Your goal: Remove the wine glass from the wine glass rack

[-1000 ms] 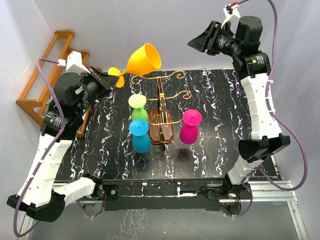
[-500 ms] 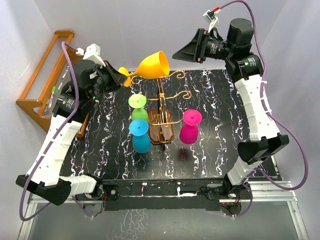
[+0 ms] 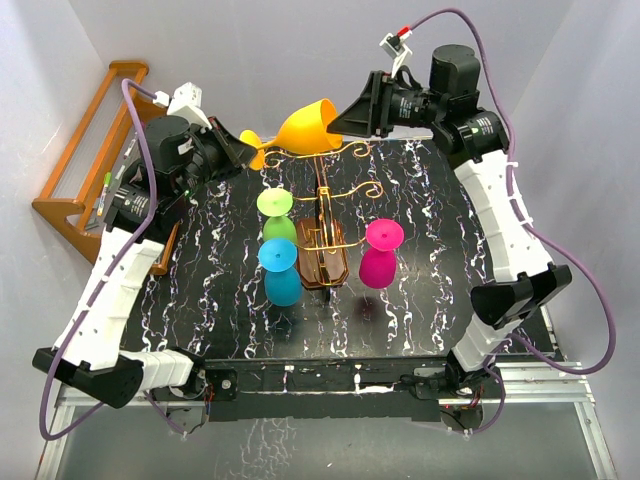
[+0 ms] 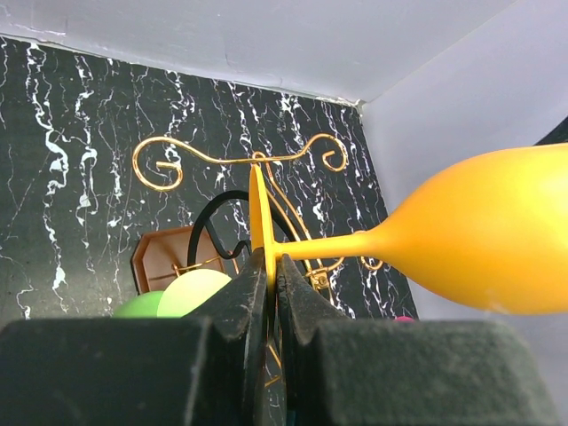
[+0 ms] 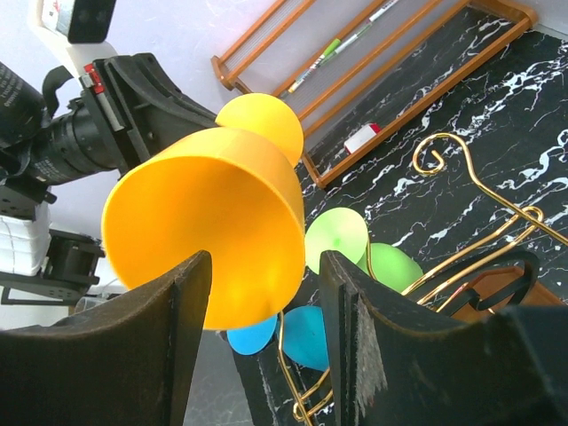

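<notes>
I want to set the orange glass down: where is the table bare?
Widest bare table lies between the pink glass and the right arm. A near strip runs in front of the blue glass. Crowded: around the rack, with the green glass and blue glass close on its left.

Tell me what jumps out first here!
The orange wine glass, held sideways in the air at the back: the left tool pinches its foot, and the open right tool is at its bowl. Below, a green glass, a blue glass and a pink glass sit foot-up beside the gold-wired rack.
</notes>
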`<move>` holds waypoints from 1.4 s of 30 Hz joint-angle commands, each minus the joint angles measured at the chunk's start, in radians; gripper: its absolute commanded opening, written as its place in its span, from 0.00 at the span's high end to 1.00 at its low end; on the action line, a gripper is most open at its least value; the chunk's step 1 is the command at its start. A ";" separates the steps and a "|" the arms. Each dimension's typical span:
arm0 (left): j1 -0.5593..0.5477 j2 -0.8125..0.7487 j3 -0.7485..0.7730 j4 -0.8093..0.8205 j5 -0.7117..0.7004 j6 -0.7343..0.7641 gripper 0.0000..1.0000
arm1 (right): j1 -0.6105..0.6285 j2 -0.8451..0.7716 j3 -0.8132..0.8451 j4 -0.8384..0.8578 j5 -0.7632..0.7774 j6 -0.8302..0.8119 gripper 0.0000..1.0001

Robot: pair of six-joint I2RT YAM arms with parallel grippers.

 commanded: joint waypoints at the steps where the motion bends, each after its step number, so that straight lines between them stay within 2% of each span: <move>1: 0.003 0.000 0.037 0.037 0.032 -0.007 1.00 | 0.028 0.025 0.036 0.014 0.026 -0.023 0.50; 3: 0.003 0.001 0.034 0.042 0.037 -0.009 1.00 | 0.040 0.047 0.046 0.014 0.028 -0.021 0.56; 7: 0.003 0.004 0.034 0.039 0.027 -0.009 1.00 | 0.048 0.068 0.056 0.020 0.052 -0.013 0.90; 8: 0.003 0.004 0.033 0.037 0.020 -0.010 0.98 | 0.048 0.065 0.057 0.020 0.076 -0.013 0.92; 11: 0.003 -0.001 0.029 0.031 -0.014 -0.010 0.75 | 0.048 0.056 0.055 0.025 0.134 -0.012 0.92; 13: 0.002 -0.008 0.022 0.026 -0.042 -0.014 0.66 | 0.042 0.051 0.053 0.031 0.172 -0.005 0.92; 15: 0.003 -0.016 0.016 0.017 -0.073 -0.017 0.61 | 0.026 0.040 0.045 0.047 0.206 0.012 0.92; 20: 0.003 -0.068 -0.026 0.015 -0.187 -0.044 0.59 | -0.043 -0.030 -0.033 0.152 0.314 0.073 0.92; 25: 0.003 -0.097 -0.048 -0.003 -0.260 -0.041 0.59 | -0.165 -0.058 -0.049 0.145 0.537 0.091 0.92; 28: 0.003 -0.082 -0.041 -0.041 -0.264 -0.036 0.59 | -0.242 -0.029 -0.019 0.048 0.710 0.076 0.92; 31: 0.002 -0.046 -0.014 -0.112 -0.258 -0.046 0.59 | -0.297 0.061 0.074 -0.131 0.896 0.031 0.92; 33: 0.003 -0.023 -0.001 -0.158 -0.236 -0.053 0.59 | -0.320 0.117 0.118 -0.248 0.962 0.005 0.92; 42: 0.003 -0.030 -0.069 -0.294 -0.211 -0.082 0.59 | -0.381 0.218 0.015 -0.419 1.025 -0.066 0.92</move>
